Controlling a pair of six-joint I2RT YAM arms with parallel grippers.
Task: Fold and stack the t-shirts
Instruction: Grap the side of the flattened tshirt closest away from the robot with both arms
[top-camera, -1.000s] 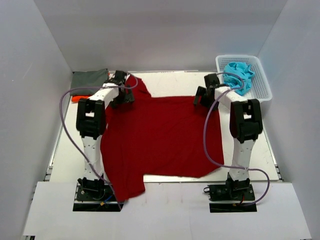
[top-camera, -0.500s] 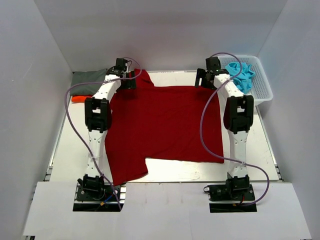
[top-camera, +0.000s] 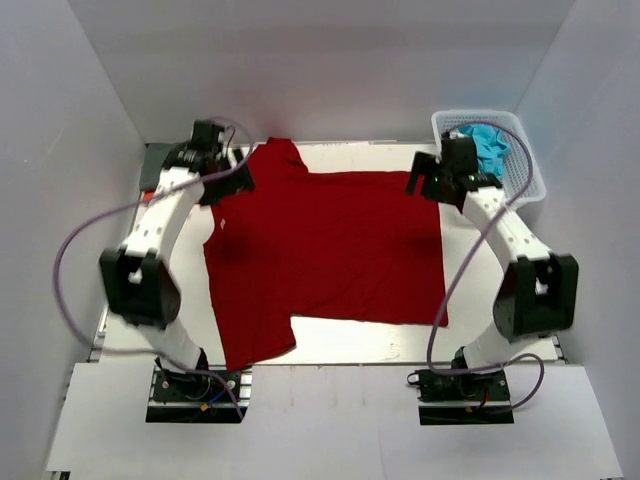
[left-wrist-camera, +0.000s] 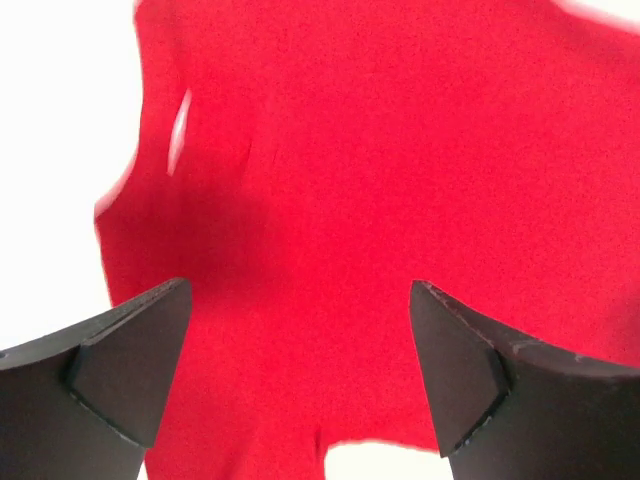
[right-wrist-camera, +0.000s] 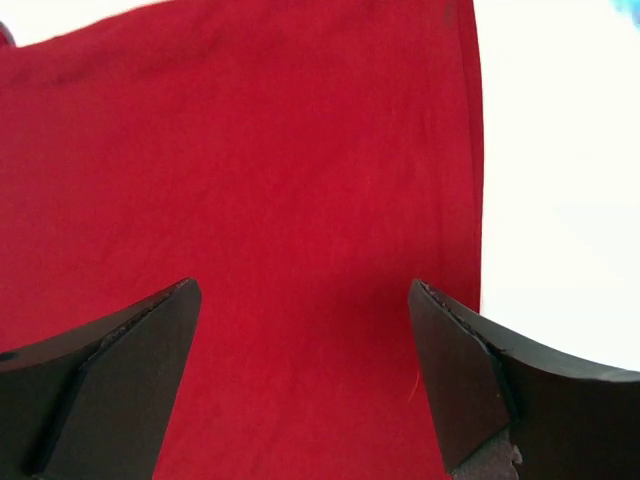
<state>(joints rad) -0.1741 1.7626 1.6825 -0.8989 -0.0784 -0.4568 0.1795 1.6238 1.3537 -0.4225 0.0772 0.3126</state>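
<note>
A dark red t-shirt (top-camera: 325, 250) lies spread flat on the white table (top-camera: 340, 340), one sleeve at the far left and one hanging toward the near left edge. My left gripper (top-camera: 226, 186) hovers open over its far left shoulder. In the left wrist view the open left gripper (left-wrist-camera: 300, 330) has red cloth (left-wrist-camera: 380, 180) and some white table below it. My right gripper (top-camera: 426, 183) hovers open over the shirt's far right corner, and in its wrist view the right gripper (right-wrist-camera: 300, 320) frames red cloth (right-wrist-camera: 260, 180) near the shirt's edge. Neither holds anything. Turquoise t-shirts (top-camera: 490, 146) lie bunched in the basket.
A white lattice basket (top-camera: 522, 170) stands at the far right corner. A grey-green cloth (top-camera: 152, 162) lies at the far left, mostly hidden behind my left arm. White walls close in the table on three sides.
The far edge of the red shirt was drawn toward the back and laid flat. Both arms have since swung their elbows outward, and the grippers have drawn slightly back, open over the shirt's far corners.
</note>
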